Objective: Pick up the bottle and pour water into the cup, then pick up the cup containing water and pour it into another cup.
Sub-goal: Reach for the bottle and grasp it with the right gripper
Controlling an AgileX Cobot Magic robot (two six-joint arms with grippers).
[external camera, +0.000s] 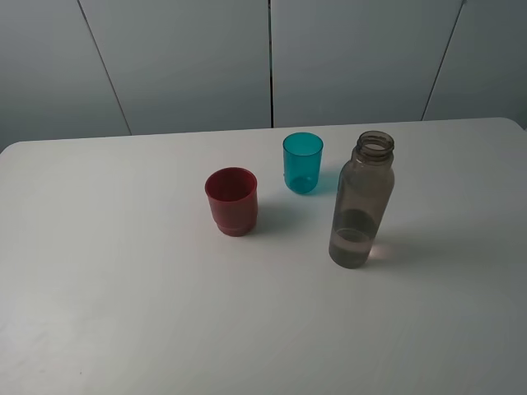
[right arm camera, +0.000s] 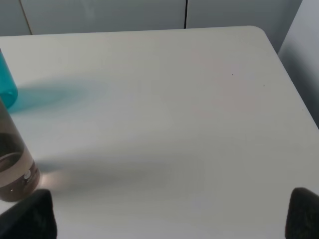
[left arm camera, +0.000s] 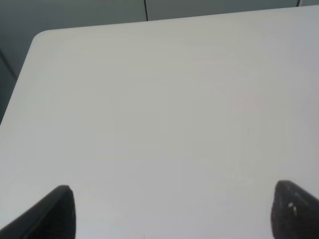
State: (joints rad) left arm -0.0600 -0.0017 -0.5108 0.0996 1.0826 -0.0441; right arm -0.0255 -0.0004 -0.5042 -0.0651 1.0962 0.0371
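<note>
- The bottle (external camera: 362, 202) stands upright on the white table (external camera: 123, 313), right of centre in the high view. It is tall, slim and smoky grey-brown, made of see-through plastic, with a ribbed threaded neck open at the top.
- A shallow layer of clear liquid sits at the bottom of the bottle.
- The teal cup (external camera: 302, 162) stands upright towards the back, just left of the bottle and apart from it. It is a smooth translucent tumbler that tapers slightly.
- The red cup (external camera: 231, 202) is to the left of the teal cup and nearer the camera. It is opaque plastic with a stepped, narrower base, it stands upright, and it touches nothing else.
- The table top is matte and plain with rounded corners, and pale wall panels (external camera: 189, 58) run behind it.
- The left gripper (left arm camera: 172, 214) has its dark, blunt fingertips (left arm camera: 57, 214) spread wide over bare table, with nothing between them.
- The right gripper (right arm camera: 167, 216) is also spread wide and holds nothing.
- In the right wrist view the bottle (right arm camera: 12, 159) is at the frame's edge, just beside one dark fingertip (right arm camera: 30, 216), and its base throws a soft shadow and a pale glint across the table.
- A sliver of the teal cup (right arm camera: 6, 84) shows beyond the bottle, casting a blue-green tint on the surface.
</note>
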